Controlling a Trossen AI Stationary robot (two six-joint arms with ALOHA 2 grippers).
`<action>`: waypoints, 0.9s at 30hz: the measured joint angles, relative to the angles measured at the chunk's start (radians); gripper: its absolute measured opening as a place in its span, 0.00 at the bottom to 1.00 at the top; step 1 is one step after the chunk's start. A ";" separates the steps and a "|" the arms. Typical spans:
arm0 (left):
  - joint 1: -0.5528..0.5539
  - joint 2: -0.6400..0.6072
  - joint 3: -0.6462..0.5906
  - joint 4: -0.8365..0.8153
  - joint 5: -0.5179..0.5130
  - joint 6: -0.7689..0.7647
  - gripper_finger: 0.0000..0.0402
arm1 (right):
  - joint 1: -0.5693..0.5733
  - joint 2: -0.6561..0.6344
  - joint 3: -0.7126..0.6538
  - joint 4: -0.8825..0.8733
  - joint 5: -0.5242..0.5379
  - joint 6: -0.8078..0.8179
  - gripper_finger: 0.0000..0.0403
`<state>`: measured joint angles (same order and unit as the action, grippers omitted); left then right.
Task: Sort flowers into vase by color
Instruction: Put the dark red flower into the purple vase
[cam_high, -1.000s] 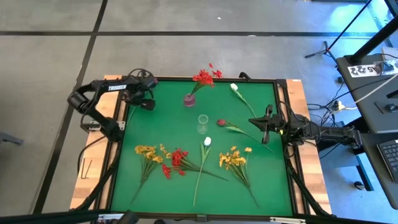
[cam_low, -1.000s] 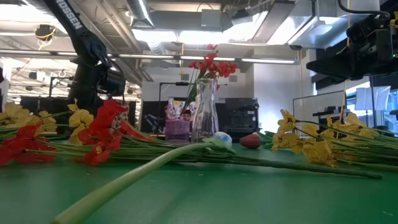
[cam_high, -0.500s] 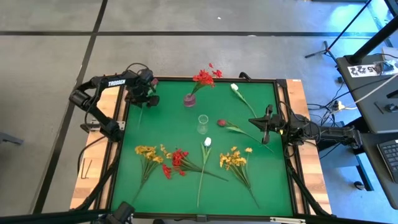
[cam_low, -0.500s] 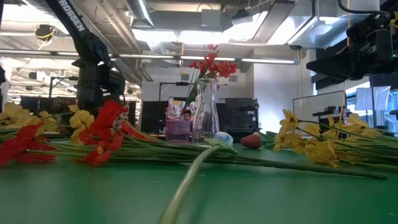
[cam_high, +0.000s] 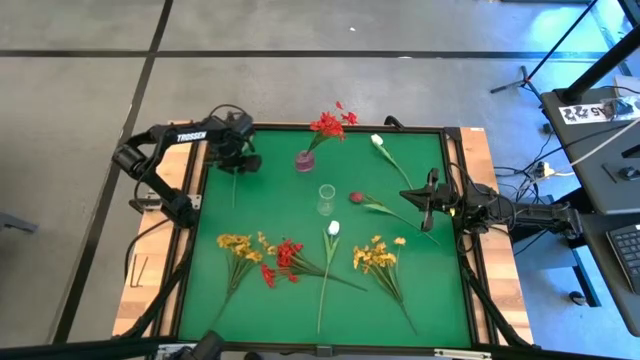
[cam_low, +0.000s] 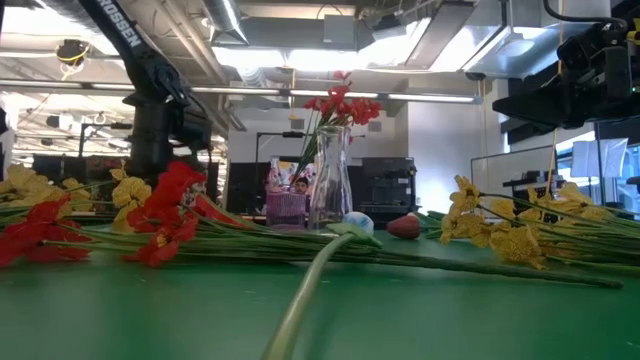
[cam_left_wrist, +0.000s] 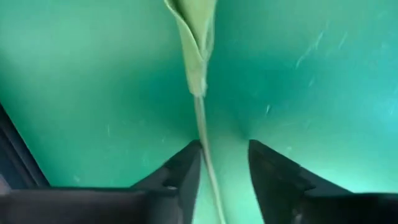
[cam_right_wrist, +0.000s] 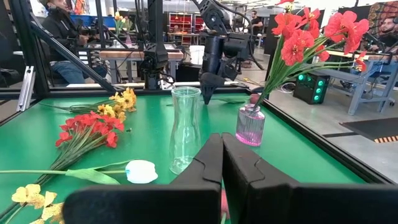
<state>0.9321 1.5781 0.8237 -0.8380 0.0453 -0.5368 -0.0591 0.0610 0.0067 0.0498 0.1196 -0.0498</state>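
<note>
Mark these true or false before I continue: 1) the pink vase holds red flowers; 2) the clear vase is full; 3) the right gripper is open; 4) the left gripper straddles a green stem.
1) True: the pink vase holds a red spray.
2) False: the clear vase is empty.
3) False: the right gripper is shut, holding nothing.
4) True: the left gripper has a green stem between its fingers, not yet clamped.

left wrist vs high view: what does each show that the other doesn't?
Left wrist only: a thin green stem running between the left gripper's part-open jaws, touching one finger.

High only: the pink vase with red flowers, the empty clear vase, yellow sprays, white tulips, and the shut right gripper.

Both: the green mat.
</note>
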 joint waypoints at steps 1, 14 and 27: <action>-0.010 0.000 0.000 0.008 -0.010 -0.018 0.27 | 0.000 0.000 0.000 0.000 0.000 0.000 0.00; -0.113 -0.034 0.013 0.005 -0.107 -0.063 0.01 | 0.000 0.000 0.000 0.000 0.000 0.000 0.00; -0.357 -0.426 0.112 0.549 -0.293 -0.010 0.00 | 0.000 0.000 0.000 0.000 0.000 0.000 0.00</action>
<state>0.5747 1.1525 0.9356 -0.2887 -0.2481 -0.5464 -0.0590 0.0608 0.0071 0.0498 0.1196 -0.0497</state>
